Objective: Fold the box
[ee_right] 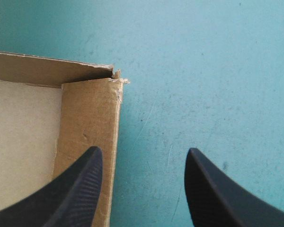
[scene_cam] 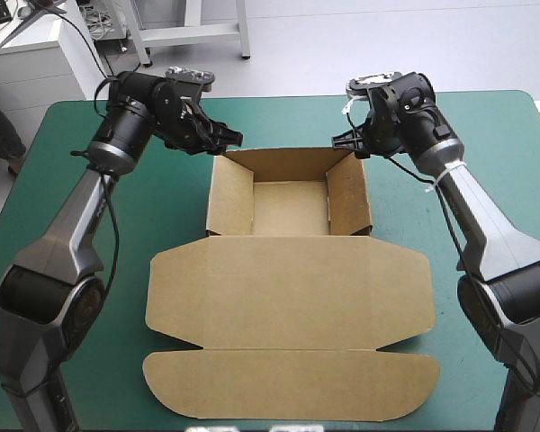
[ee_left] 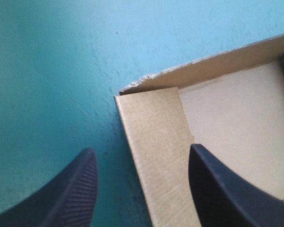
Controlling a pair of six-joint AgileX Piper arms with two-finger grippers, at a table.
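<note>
The brown box point(scene_cam: 288, 270) stands in the middle of the table as an open tray, its walls raised and its wide lid lying flat toward the near edge. My left gripper point(scene_cam: 227, 139) hovers open at the tray's far left corner. In the left wrist view that corner point(ee_left: 154, 142) sits between the fingers, one finger point(ee_left: 227, 189) over the inside. My right gripper point(scene_cam: 346, 142) stays open at the far right corner. There the side wall point(ee_right: 90, 127) lies beside one finger point(ee_right: 71, 194), the other over the cover.
The teal-green cover point(scene_cam: 72, 207) shows bare to the left and right of the box and along the far edge. The flat lid point(scene_cam: 288, 382) reaches almost to the table's near edge.
</note>
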